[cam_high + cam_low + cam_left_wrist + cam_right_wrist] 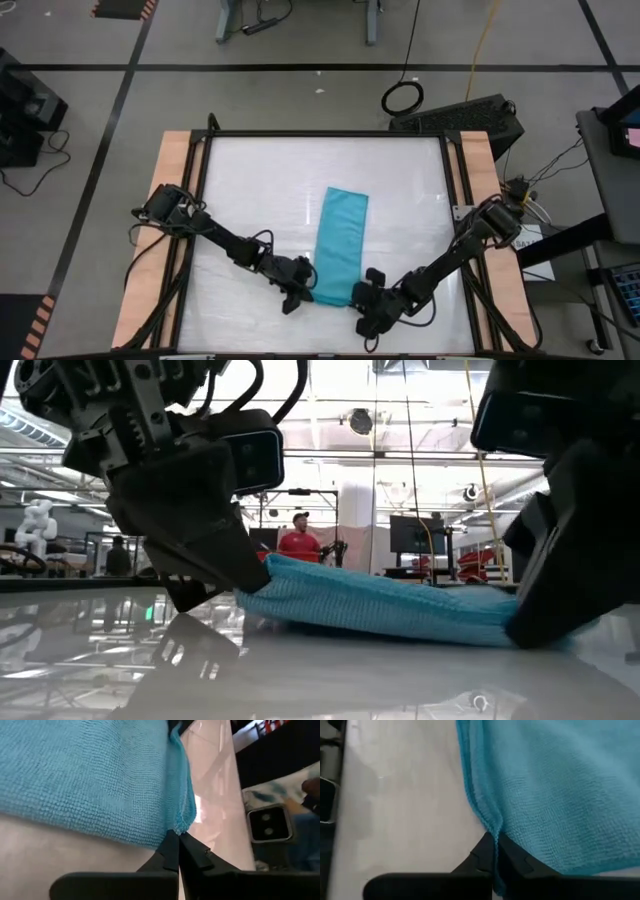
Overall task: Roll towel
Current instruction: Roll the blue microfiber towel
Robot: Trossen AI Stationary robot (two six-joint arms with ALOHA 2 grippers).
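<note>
On the table, both pincers [304, 287] [366, 300] pinch the plain turquoise towel's [340, 240] near corners

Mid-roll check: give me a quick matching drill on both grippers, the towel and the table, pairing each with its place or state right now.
Things:
1. left gripper
2. right gripper
3. towel
4. table

Places or states:
A. glossy white surface under everything
B. shut on the towel's near corner on the high view's left side
C. turquoise strip lying lengthwise, near end pinched at both corners
D. shut on the towel's near corner on the high view's right side

Pairs: 1-B, 2-D, 3-C, 4-A
</note>
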